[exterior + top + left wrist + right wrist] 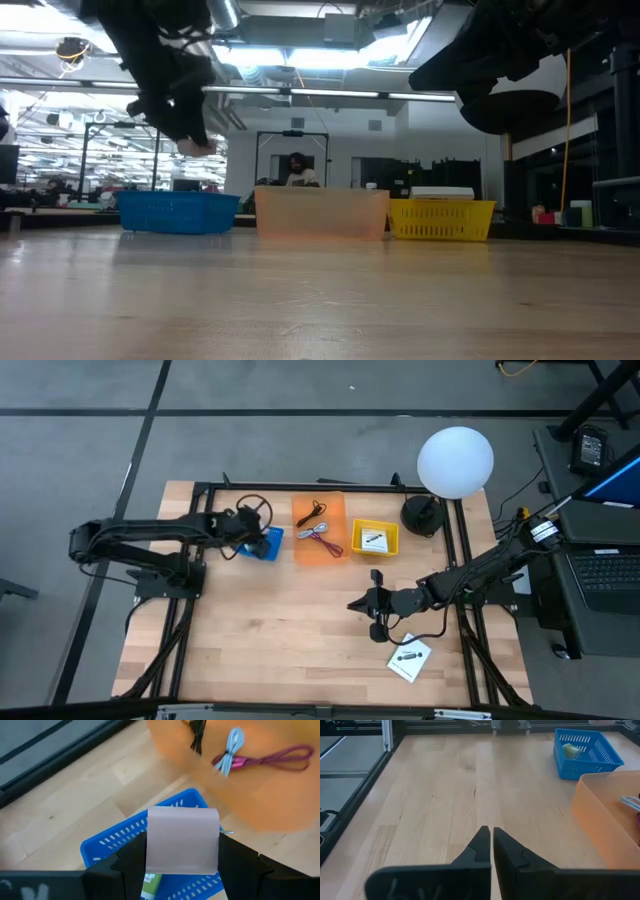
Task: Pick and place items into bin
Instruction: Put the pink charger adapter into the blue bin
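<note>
Right now a pale pink rectangular block (182, 840) is pinched between the two dark fingers of the left gripper (182, 862), which grip its two sides, and it hangs in the air directly above the blue plastic mesh basket (117, 840). Inside that basket lies a small green piece (150, 885), partly hidden below the block. Just beside the blue basket stands an orange translucent bin (320, 528) holding a coiled black cable (198, 735) and a reddish cable bundled with a light blue one (260, 759). Next along the same row is a yellow mesh basket (375, 538) containing a white card with black marks (373, 540). A second white card with black marks (410, 659) lies flat on the wooden table (280, 630) near the right gripper (491, 842), which hovers over bare wood with its fingers pressed together, holding nothing.
</note>
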Robot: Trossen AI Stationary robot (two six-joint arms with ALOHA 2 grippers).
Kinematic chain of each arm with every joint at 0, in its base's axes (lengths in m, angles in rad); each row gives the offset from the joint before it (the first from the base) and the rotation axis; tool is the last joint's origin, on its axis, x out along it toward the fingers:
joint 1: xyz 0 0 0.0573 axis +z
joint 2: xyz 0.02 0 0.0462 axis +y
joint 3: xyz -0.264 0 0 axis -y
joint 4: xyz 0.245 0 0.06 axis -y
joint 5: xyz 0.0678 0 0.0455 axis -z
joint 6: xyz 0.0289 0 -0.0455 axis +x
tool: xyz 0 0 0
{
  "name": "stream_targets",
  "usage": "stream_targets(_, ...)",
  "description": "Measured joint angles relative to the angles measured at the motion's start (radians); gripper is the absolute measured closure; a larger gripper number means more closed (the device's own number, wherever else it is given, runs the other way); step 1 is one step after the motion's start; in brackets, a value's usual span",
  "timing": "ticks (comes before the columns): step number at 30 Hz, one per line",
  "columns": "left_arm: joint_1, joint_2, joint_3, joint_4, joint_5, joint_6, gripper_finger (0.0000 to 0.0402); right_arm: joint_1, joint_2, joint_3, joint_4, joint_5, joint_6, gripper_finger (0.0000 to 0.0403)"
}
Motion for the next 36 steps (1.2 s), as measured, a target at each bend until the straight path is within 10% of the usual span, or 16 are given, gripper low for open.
stream_targets(17,0.000,0.291,0.000,0.009,0.010,0.010,0.0206,0.000,0.000,0.000,-0.002,0.000,0.001,0.0399)
stream_targets(36,-0.002,0.332,-0.001,0.083,0.011,0.082,0.0191,0.000,0.000,0.000,-0.002,0.000,0.002,0.0399)
